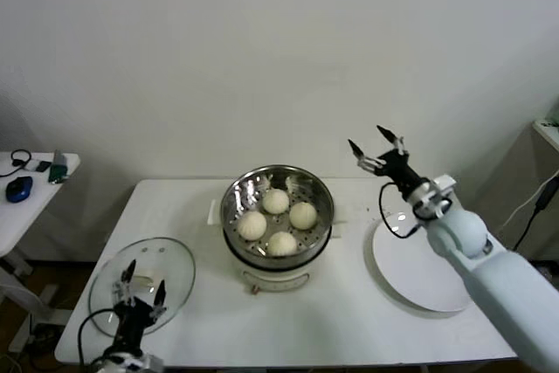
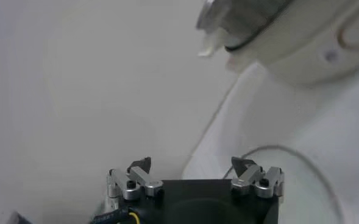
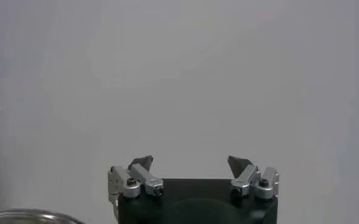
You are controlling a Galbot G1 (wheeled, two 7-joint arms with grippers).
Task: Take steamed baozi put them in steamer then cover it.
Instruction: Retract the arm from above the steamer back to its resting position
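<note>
Four buns were seen inside the steamer at frame centre, uncovered. The lid lay at lower left, beneath the left gripper, jaws wide and empty, apparently poised for grasping. The right gripper, likewise wide and empty, was raised clear at upper right.

No legible text, label or number anywhere; possibly faint markings, unreadable.

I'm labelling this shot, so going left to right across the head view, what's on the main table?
Glass lid with the open left tool over its near edge → steamer holding four steamed baozi → white plate, with the open right tool raised behind it.
</note>
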